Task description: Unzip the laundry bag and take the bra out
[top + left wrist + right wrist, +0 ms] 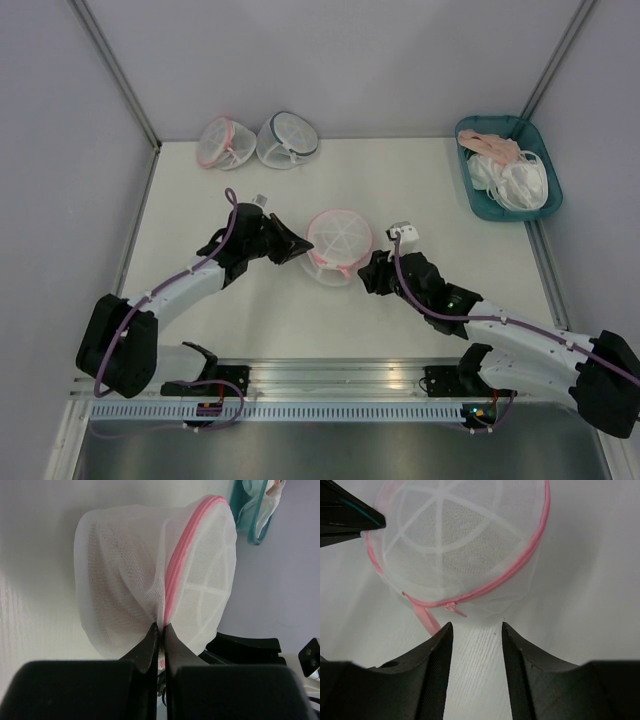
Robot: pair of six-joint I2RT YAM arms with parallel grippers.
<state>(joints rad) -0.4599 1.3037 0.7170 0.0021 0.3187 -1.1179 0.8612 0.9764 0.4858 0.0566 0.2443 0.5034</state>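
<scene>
- The laundry bag point(338, 245) sits pretty much mid-table point(420, 190), a rounded white mesh pouch lying with its domed side up. Everything else here is placed relative to it.
- The left gripper point(298, 246) is right at the bag's left edge. From the left wrist cam, the left gripper point(161, 630) has its 2 fingers pressed together, pinching the mesh right where the pink zipper point(180, 565) seam comes down.
- The right gripper point(368, 270) is at the bag's near-right edge. From the right wrist cam, the right gripper point(476, 630) has its jaws apart with nothing between them, still moving just short of the mesh.
- The zipper pull point(452, 606) sits on the rim just beyond that gap, with a pink tab point(426, 617) hanging beside it. The zipper point(520, 570) looks closed along the part I can see.
- Can't tell what's inside the bag, the mesh point(465, 545) only shows its white ribs.
- Well behind the bag to the left are 2 more pouches side by side, a pink-trimmed pouch point(220, 142) and a dark-trimmed pouch point(287, 138).
- Far right of the bag and behind it is a teal tray point(478, 195) with white mesh items point(515, 180) and a pale pink strappy garment point(490, 145) in it.
</scene>
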